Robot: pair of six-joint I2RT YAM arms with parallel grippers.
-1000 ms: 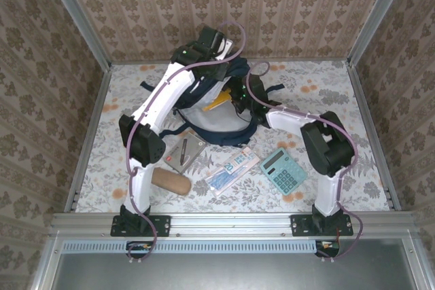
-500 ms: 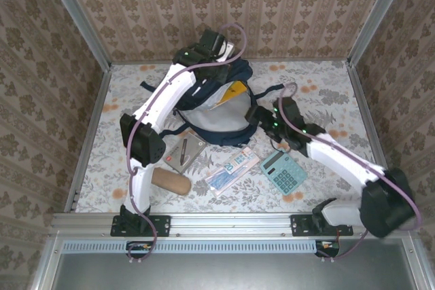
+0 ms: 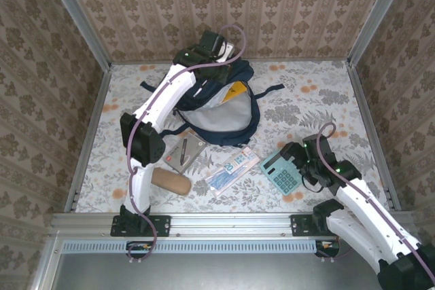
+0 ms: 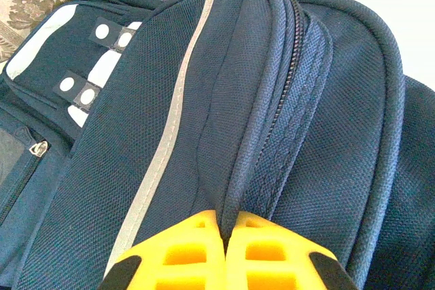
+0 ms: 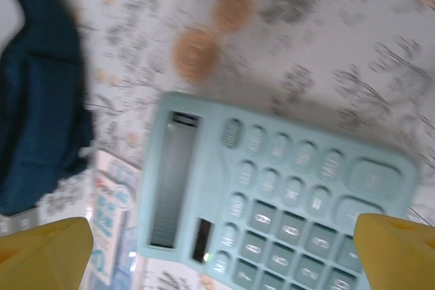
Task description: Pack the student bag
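Over the calculator (image 5: 272, 188), right hand (image 5: 221, 252) wide; left hand (image 4: 225, 239) tight on student bag (image 4: 272, 100)

The right pincer (image 5: 221, 255) hangs wide-spread over a pale teal calculator (image 5: 272, 188) on the flowered counter (image 5: 306, 32) (all of it motion-blurred); the student bag (image 5: 37, 100) lies at left.

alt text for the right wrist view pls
A pale teal calculator lies flat on the floral table, framed between the wide-open yellow fingers of the right hand. The dark navy student bag sits at the left edge, with a blue-printed packet below it. The picture is slightly blurred.
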